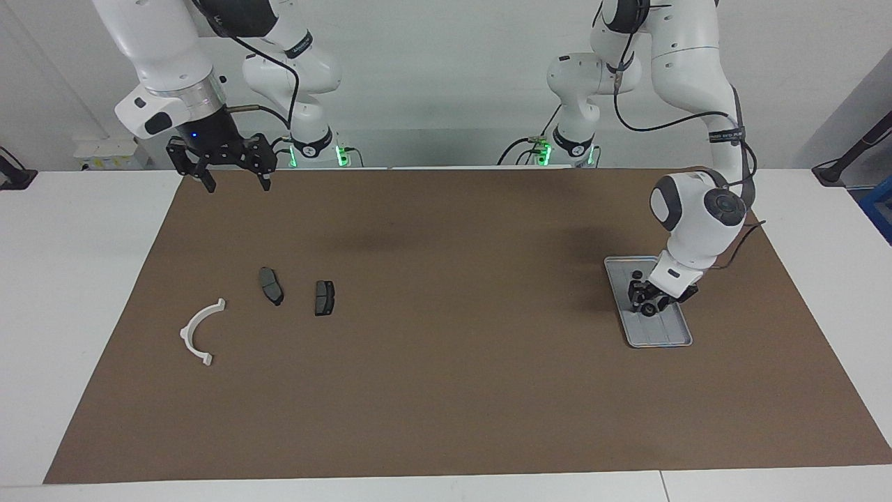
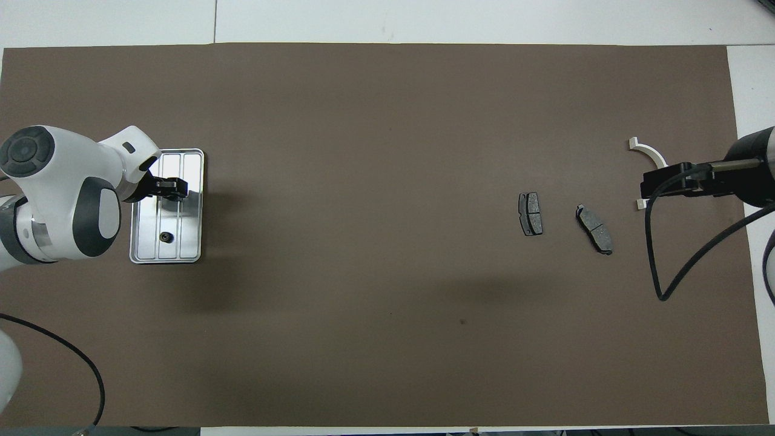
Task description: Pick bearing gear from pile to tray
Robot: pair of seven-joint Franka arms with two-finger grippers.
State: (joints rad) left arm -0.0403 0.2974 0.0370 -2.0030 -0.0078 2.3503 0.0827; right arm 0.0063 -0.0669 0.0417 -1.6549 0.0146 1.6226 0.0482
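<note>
The silver tray [image 1: 663, 333] lies toward the left arm's end of the mat, and it also shows in the overhead view [image 2: 192, 181]. A small black round piece [image 1: 636, 272] lies in it [image 2: 164, 237]. My left gripper [image 1: 650, 307] is down in the tray [image 2: 175, 188], letting go of a black round bearing gear [image 1: 649, 309]. The pile lies toward the right arm's end: a white plastic arc [image 1: 197, 331] [image 2: 651, 152] and two dark grey brake pads [image 1: 271, 286] [image 1: 324, 298] [image 2: 594, 229] [image 2: 530, 214]. My right gripper [image 1: 237, 183] is open and empty, raised over the white arc [image 2: 652, 184].
A brown mat [image 1: 446, 390] covers most of the white table. The right arm's black cable [image 2: 660, 266] hangs over the mat beside the brake pads.
</note>
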